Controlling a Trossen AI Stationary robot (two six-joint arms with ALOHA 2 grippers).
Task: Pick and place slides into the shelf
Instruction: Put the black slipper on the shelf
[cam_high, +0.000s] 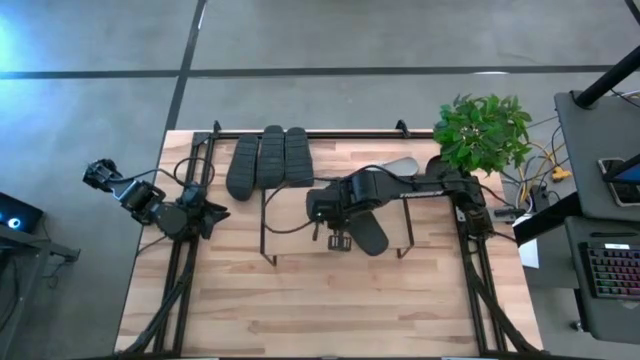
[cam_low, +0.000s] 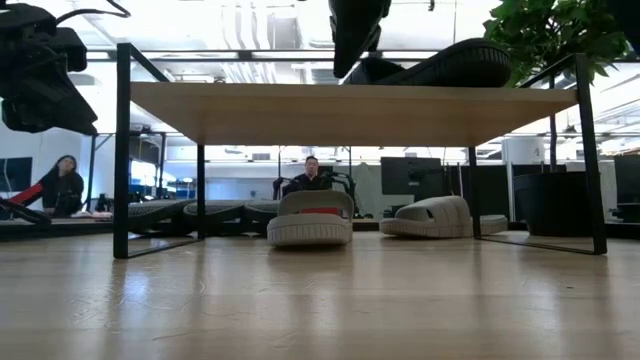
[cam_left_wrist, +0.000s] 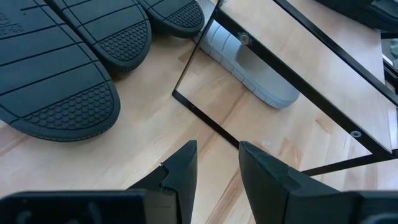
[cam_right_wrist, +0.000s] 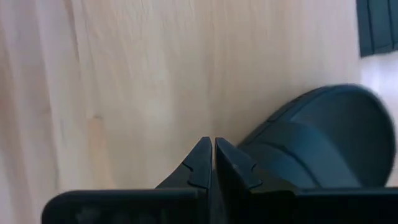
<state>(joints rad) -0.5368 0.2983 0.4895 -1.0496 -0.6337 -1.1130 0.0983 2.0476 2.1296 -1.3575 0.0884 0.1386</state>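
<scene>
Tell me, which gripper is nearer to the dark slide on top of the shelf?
The right. The right gripper is shut just beside the dark slide on the shelf. The left gripper waits off the shelf's left end.

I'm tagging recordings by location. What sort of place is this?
Probably an open-plan office or lab: a person seated at a monitor beyond the table, a grey concrete floor, and a lit keyboard on a side desk.
</scene>
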